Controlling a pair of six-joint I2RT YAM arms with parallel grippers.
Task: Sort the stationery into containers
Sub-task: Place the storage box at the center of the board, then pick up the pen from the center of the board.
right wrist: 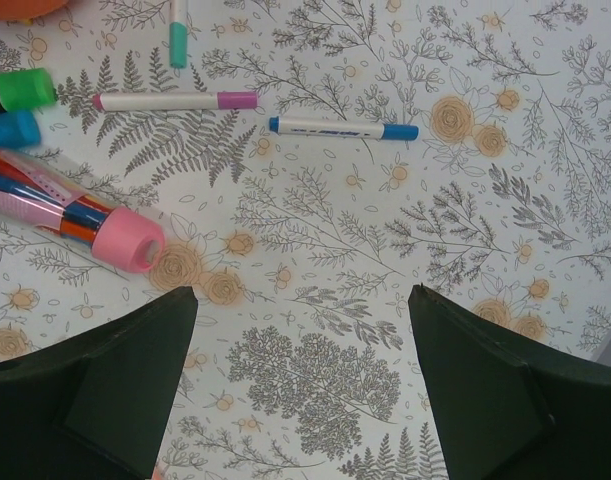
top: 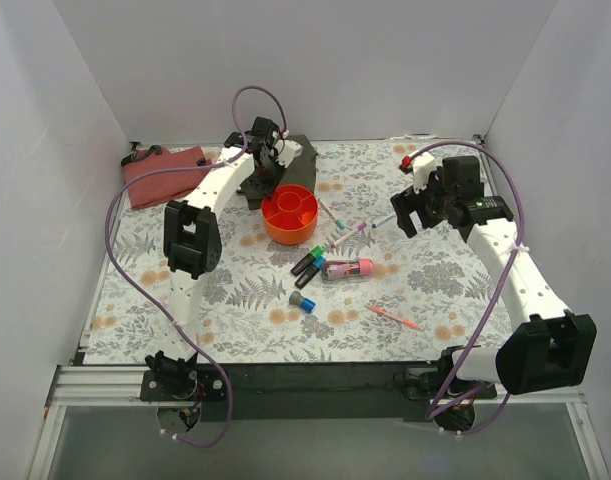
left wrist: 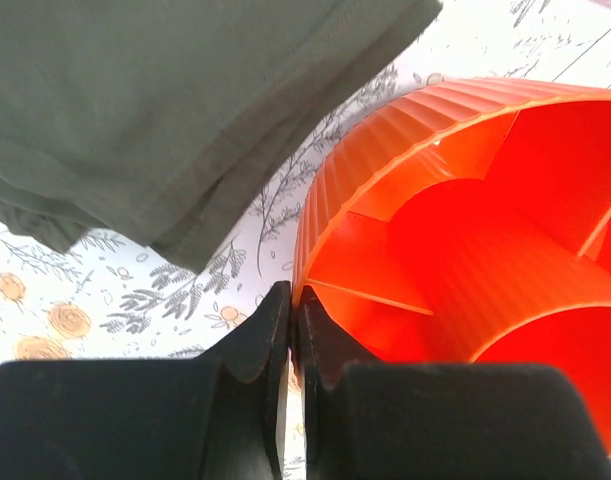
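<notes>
Left pincer point(left wrist: 290, 300) has its fingers nearly together, tips right at the outer rim of the round orange plastic bowl with inner dividers point(left wrist: 465, 240). The bowl wall shows between them. A folded olive-green cloth point(left wrist: 165, 100) lies just beside the bowl, and a folded red cloth point(top: 165, 172) sits at the far left of the floral-patterned bench point(top: 235, 330).

Right pincer point(right wrist: 300, 292) is spread wide, hanging over bare bench and gripping nothing.

The stationery is all on the bench, outside the bowl:
- black marker with green cap point(right wrist: 20, 90) and black marker with blue cap point(right wrist: 10, 130), side by side
- fat pink-capped tube point(right wrist: 75, 215) just next to them
- white pen with pink ends point(right wrist: 175, 100) and white pen with blue ends point(right wrist: 343, 129), close ahead of the right pincer
- short blue-grey cylinder point(top: 303, 300) and thin orange-red pen point(top: 393, 318), nearer the arm bases
</notes>
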